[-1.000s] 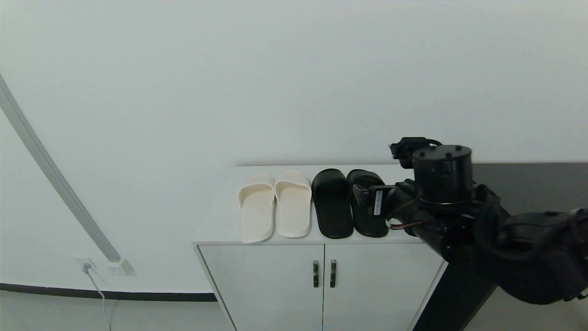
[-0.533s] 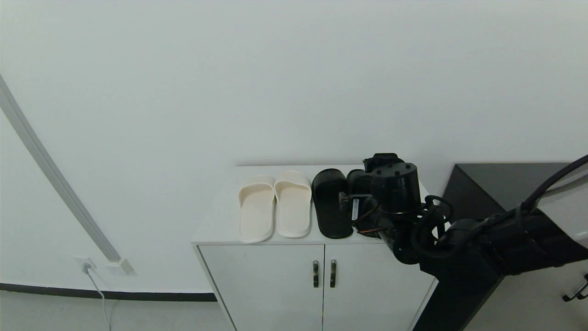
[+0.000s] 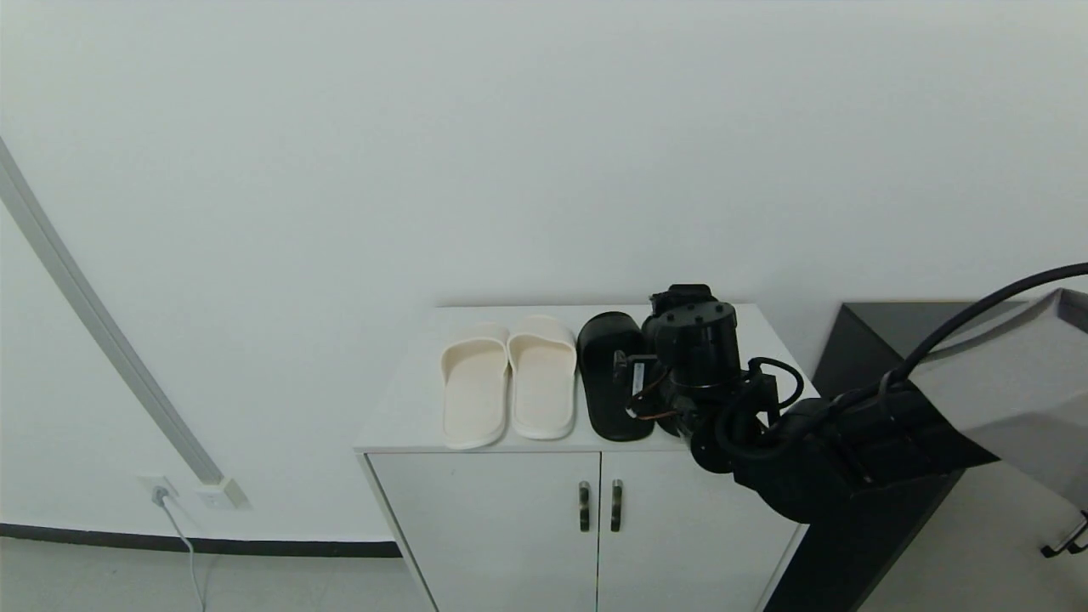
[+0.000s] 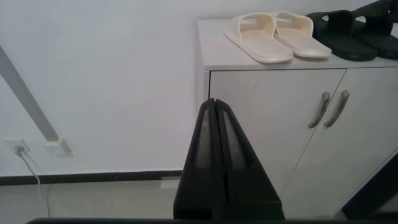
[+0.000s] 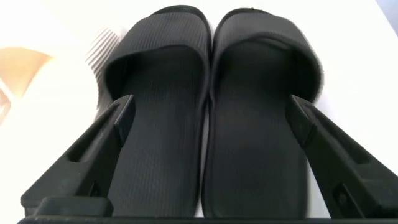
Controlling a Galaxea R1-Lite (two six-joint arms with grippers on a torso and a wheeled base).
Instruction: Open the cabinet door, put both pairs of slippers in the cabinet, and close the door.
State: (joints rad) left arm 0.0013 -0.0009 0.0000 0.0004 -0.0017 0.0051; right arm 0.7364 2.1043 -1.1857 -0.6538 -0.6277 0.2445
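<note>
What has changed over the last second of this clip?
The right arm swung toward the robot's left, bringing its open end effector over the black slippers, with one finger on either side of the pair. Nothing has been gripped yet. The white slippers, the black slippers and the shut cabinet doors stayed where they were.

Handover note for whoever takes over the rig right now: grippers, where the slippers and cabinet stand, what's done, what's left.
Grippers: the left gripper is shut and empty, held back in front of the cabinet. The right gripper is open above the black slippers, fingers spread either side of the pair; contact unclear.
Things: the white slippers and black slippers lie side by side on the cabinet top. Both doors are closed.
Done: nothing yet.
Left: open a door, put both pairs inside, close the door.
</note>
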